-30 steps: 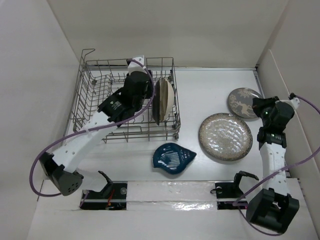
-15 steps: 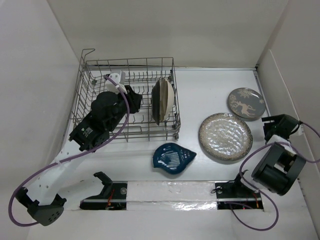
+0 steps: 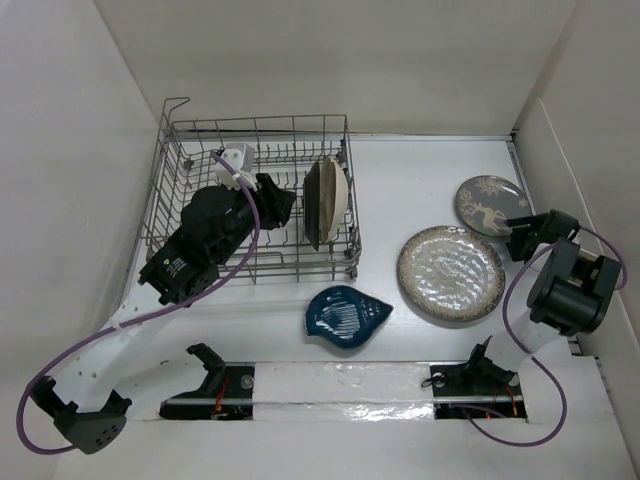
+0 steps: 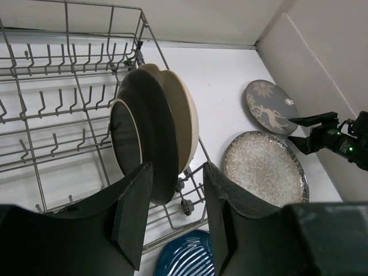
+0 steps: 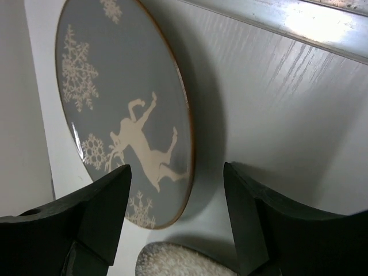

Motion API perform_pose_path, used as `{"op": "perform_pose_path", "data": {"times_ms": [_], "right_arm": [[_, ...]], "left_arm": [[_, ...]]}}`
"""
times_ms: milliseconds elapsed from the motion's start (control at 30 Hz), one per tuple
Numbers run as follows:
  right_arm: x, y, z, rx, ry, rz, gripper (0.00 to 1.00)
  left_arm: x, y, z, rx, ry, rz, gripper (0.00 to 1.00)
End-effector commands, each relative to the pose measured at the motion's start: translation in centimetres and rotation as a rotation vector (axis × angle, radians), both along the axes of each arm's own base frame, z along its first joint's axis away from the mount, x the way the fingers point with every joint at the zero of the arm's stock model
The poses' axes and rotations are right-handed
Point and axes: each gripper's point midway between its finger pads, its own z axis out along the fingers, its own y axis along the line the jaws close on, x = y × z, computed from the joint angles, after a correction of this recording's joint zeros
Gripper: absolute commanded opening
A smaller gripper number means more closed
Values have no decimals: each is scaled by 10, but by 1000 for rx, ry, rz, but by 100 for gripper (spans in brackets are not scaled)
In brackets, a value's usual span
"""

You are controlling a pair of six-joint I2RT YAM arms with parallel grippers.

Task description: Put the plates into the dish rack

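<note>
Dark blue shell-shaped dish (image 3: 347, 314) lies flat on the table (image 3: 420, 170), just off the near-right corner of the dish rack (image 3: 258, 126). Large speckled plate (image 3: 451, 273) lies flat to the right of the rack, well apart from it. Right claw (image 3: 515, 237) is low at the grey plate's near-right edge, jaws apart, gripping nothing. Grey plate (image 3: 489, 204) is flat, far right of the rack, just beyond the speckled one.

The right wrist view shows its white deer, snowflakes and thin copper-coloured rim. The rim sits ahead of the gap between the fingers (image 5: 98, 218); contact, cannot tell.

Left claw (image 3: 283, 200) is over the rack's middle, jaws apart, empty. The left wrist view separates what the top view merges: two plates on edge among the tines at the rack's right end. They are a beige plate (image 4: 185, 109) and a dark plate (image 4: 123, 141) close beside it. The left claw's fingers hide part of the rack's near wall.

Count: five dishes, two in the rack, three on the table; one rack; two arms.
</note>
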Motion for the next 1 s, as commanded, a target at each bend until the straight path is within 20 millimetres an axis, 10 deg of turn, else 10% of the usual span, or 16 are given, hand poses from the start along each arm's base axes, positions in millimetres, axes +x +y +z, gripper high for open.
{"op": "perform_pose_path", "data": {"times_ms": [0,233,400,567,967], "right_arm": [[19,-1,-3,39,-46,-12,69],[32,-7,-9,39,-30,-16,57],[41,-9,-21,53,27,-3,10],[43,-8,-17,50,-8,-4,0],[57,72,200,-18,-705,263,0]], "left_arm": [[2,5,15,-35,-54,22,37],[8,7,8,-12,-43,53,38],[12,11,5,1,-43,81,39],[16,11,1,11,-34,95,42],[32,-4,0,-88,42,-52,54]]}}
